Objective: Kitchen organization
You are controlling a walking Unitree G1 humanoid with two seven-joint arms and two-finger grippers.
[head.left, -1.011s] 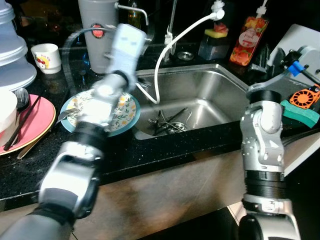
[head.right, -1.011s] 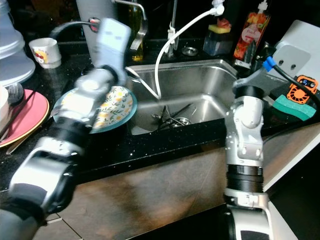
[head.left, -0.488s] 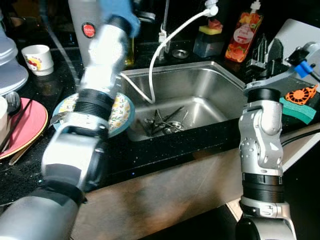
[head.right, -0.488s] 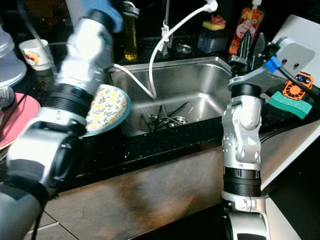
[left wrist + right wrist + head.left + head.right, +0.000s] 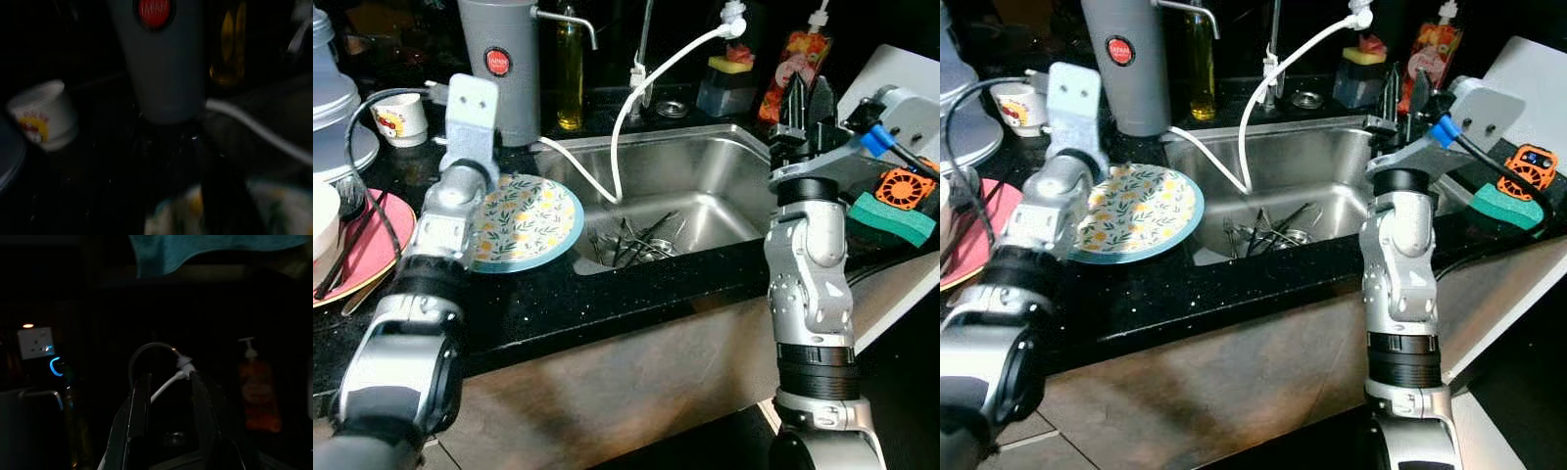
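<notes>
Although the task names no single item, the floral plate [image 5: 527, 221] on the black counter [image 5: 636, 294], just left of the steel sink [image 5: 705, 186], looks the likeliest thing to be handled next. It lies flat, with its near rim hanging slightly over the sink's left corner, and the left arm's forearm reaches forward directly along its left edge. That makes the left arm plainly the nearer one; the wrist is raised above the plate's far rim, pointing toward the grey canister [image 5: 499, 64] with the red badge and the small printed cup [image 5: 41, 115]. Whether its fingers are parted or closed cannot be told.

The right gripper [image 5: 167, 404] is held high over the sink's right rim, fingers pointing up and away toward the white hose [image 5: 651, 88] and the red soap bottle [image 5: 790, 69]; its two black fingers stand a little apart with nothing between them. Loose cutlery [image 5: 631, 245] lies in the sink bottom between the two arms. A pink plate [image 5: 372, 240] sits well left, and a green sponge [image 5: 891, 217] right.
</notes>
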